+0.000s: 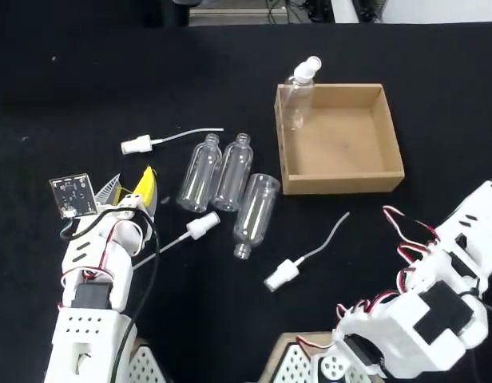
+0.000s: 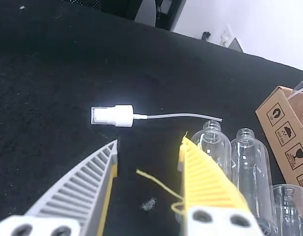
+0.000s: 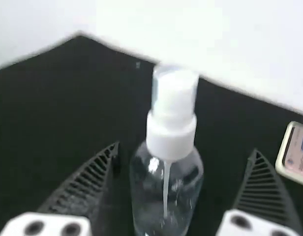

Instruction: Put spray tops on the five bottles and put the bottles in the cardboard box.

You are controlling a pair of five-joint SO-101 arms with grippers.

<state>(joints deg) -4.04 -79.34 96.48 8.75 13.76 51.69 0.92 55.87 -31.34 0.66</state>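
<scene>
Three bottles (image 1: 234, 169) lie uncapped near the cardboard box (image 1: 342, 185); left gripper (image 2: 149, 141) spread and empty, spray top (image 2: 112, 115) lying flat just ahead of it; judgement: close across the white head, never the thin tube, leaving the tube free to thread a neck; right gripper (image 3: 185, 148) spread around a capped bottle (image 3: 166, 182), not touching it.

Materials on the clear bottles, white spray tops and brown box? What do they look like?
Clear round bottles: probably thin glossy plastic; see-through with bright highlights, glass not ruled out. White spray tops: opaque smooth moulded plastic, with a thin translucent dip tube. Brown open square box: matte cardboard, raw-looking walls.
</scene>
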